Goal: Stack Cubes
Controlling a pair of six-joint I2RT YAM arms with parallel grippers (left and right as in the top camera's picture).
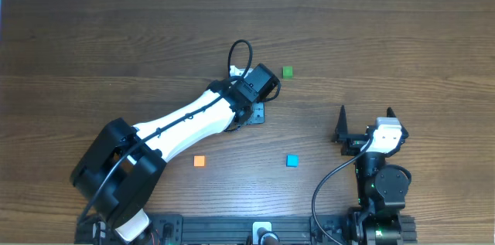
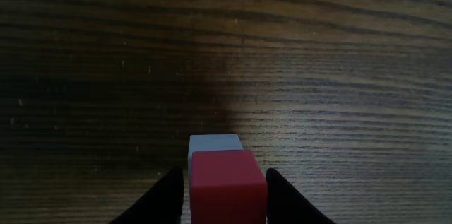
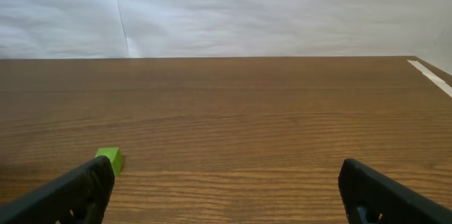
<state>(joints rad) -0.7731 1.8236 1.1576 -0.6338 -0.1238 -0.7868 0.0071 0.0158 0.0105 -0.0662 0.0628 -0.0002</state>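
While my left end effector [image 2: 224, 173] sits near the middle of the desk [image 1: 116, 28], it is clenched on the red cube [image 2: 227, 192], one finger on each side face. A grey cube [image 2: 215, 142] lies just beyond and under it, though I can't tell whether the two touch. The right end effector [image 1: 365, 120] hangs released, fingers wide apart, near its own base. A green cube [image 1: 288, 72] sits just past the left wrist; the orange cube [image 1: 199, 161] and blue cube [image 1: 291, 160] lie nearer the bases, well apart from each other. I judge these cubes light, rigid and smooth-faced — easy to nudge off a stack. The best hold is square on two opposite flat faces, about mid-height, so a cube doesn't twist or skate when I let go.
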